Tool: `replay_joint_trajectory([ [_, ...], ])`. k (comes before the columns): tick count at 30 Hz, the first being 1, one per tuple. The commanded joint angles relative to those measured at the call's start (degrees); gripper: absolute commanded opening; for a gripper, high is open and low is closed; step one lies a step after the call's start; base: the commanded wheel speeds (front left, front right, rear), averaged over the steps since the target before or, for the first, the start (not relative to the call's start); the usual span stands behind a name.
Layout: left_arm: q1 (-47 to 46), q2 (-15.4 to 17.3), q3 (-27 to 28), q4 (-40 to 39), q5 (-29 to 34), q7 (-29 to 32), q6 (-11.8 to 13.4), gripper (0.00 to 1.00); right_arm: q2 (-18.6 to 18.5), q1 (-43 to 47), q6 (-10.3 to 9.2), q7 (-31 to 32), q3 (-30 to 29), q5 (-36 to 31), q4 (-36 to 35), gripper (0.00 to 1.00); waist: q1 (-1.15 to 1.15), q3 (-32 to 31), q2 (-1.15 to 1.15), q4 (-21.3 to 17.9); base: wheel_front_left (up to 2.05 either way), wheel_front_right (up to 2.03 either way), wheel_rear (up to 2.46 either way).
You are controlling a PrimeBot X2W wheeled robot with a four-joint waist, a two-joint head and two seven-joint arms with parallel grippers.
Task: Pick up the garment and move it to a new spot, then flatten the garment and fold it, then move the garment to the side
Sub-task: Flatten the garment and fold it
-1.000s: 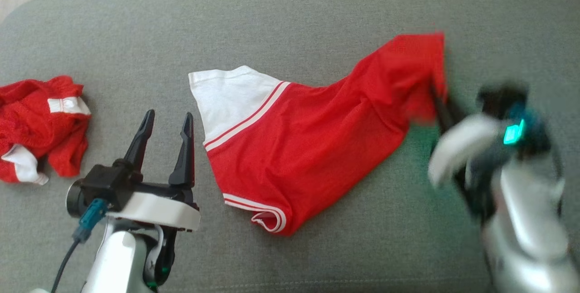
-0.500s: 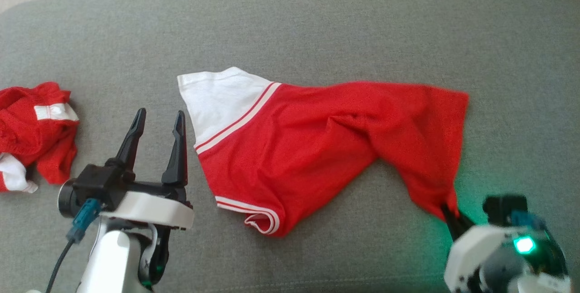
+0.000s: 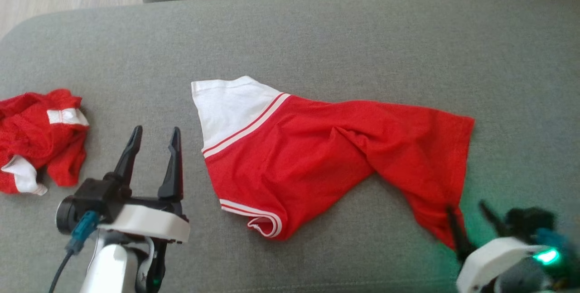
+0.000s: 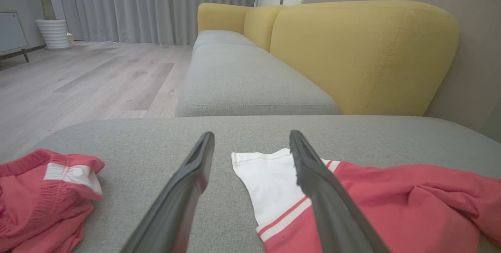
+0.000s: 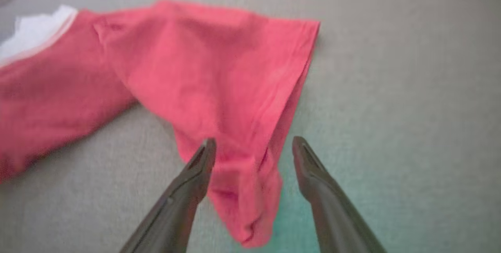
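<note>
Garment (image 3: 317, 157) lies rumpled mid-sofa (image 3: 317, 30). Right tool (image 3: 466, 207) gapes, the red corner loose between its fingers, nothing gripped; left tool (image 3: 156, 129) is wide open and empty, just beside the white end. To flatten well, pinch opposite ends low and draw apart evenly. Right wrist view shows the corner's bunched fold; head view adds the central crease.

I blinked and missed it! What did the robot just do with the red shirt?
The right gripper pulled a corner of the red shirt toward the robot, stretching it out, then opened and let go. The left gripper stayed open beside the white sleeve, and the crumpled red garment on the left did not move.
</note>
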Motion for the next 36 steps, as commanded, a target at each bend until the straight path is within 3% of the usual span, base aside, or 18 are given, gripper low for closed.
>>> replay_joint_trajectory([
  [1,-1.1,0.3,2.6,-1.8,0.5,-0.7,0.2,1.0,-0.5,-1.9,0.44,-2.8,0.2,0.6,-3.7,1.0,0.0,-0.4,0.0,-0.1,0.0,0.0,0.0],
  [12,0.3,0.4,3.2,-1.6,0.7,-0.6,1.6,1.0,-0.2,-7.7,0.44,-15.3,0.4,0.3,-11.3,1.0,0.0,-2.7,0.0,-0.2,0.0,0.0,0.0],
  [29,0.7,0.0,0.6,-1.1,-0.2,3.0,2.1,1.0,-0.2,-8.1,0.44,-16.1,1.2,-0.1,-9.6,1.0,0.0,-3.2,0.0,1.2,0.0,0.0,0.0],
  [36,-9.2,-1.1,-2.6,3.1,-1.6,7.0,0.3,1.0,-0.2,-9.8,0.44,-16.1,1.5,0.3,-10.0,1.0,0.0,0.2,0.0,1.4,0.0,0.0,0.0],
])
